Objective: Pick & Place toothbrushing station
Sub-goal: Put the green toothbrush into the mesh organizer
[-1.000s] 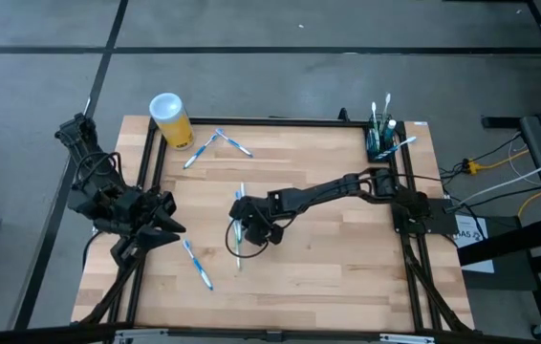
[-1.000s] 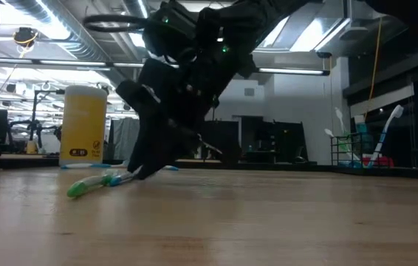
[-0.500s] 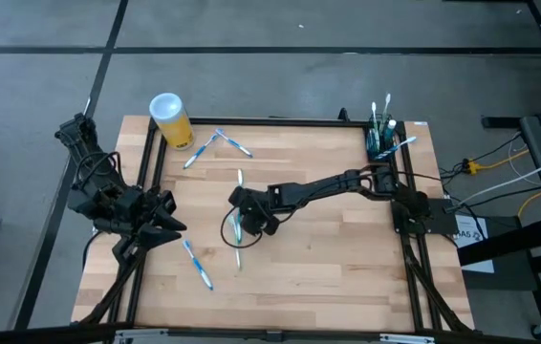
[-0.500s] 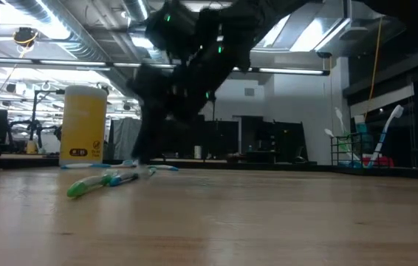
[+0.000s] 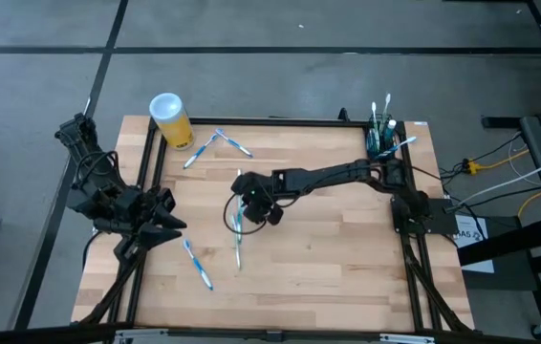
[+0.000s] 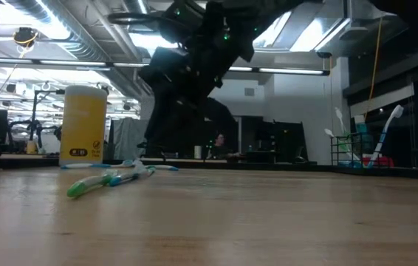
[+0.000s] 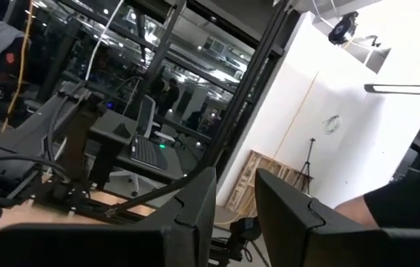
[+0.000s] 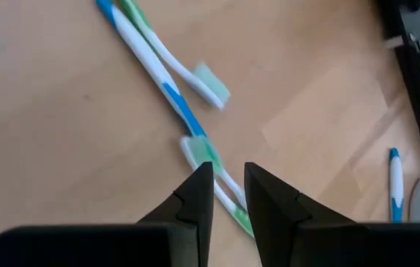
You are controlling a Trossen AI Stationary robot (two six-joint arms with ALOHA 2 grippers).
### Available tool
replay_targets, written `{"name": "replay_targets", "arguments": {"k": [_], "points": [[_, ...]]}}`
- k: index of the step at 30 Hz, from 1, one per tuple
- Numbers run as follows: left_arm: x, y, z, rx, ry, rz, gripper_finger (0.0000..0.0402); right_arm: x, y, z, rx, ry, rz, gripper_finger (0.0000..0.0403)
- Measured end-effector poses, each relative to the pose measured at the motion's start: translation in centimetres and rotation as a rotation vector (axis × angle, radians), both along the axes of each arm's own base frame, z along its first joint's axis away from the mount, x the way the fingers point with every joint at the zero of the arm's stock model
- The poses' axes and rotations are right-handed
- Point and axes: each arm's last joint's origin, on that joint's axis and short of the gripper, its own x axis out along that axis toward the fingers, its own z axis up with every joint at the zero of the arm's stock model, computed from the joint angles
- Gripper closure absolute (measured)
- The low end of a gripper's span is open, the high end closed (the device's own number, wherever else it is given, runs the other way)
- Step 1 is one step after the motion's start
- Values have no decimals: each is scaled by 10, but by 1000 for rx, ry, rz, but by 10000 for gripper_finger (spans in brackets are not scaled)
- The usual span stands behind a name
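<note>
The toothbrushing station (image 5: 381, 141) is a small black holder with several toothbrushes standing in it. It sits on the table at the far right corner and shows as well in the low view (image 6: 353, 151). My right gripper (image 5: 242, 205) hangs over the table's middle, slanting down, its fingers a narrow gap apart (image 8: 228, 169). It is above two or three toothbrushes (image 8: 167, 95) that lie flat on the wood, and touches none. My left gripper (image 5: 170, 227) waits raised by the left edge, with nothing in the narrow gap between its fingers (image 7: 236, 178).
A yellow cup with a white lid (image 5: 170, 119) stands at the far left corner. Two toothbrushes (image 5: 215, 143) lie next to it, and another one (image 5: 197, 263) lies near the left front. A black frame (image 5: 280, 122) runs along the table's edges.
My right gripper has risen off the table from beside the toothbrushes and gone a little toward the far edge. The toothbrushes stay lying on the wood.
</note>
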Motion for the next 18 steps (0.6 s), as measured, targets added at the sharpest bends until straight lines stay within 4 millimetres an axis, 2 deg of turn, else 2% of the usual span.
{"name": "replay_targets", "arguments": {"k": [5,9,18], "points": [[0,1,1,0,-10,12,311,0,-23,0,-6,-4,-10,323],[0,1,2,-5,-13,15,311,0,-38,-11,4,24,-24,323],[0,3,3,-13,-18,44,311,8,-38,-33,25,2,13,323]]}}
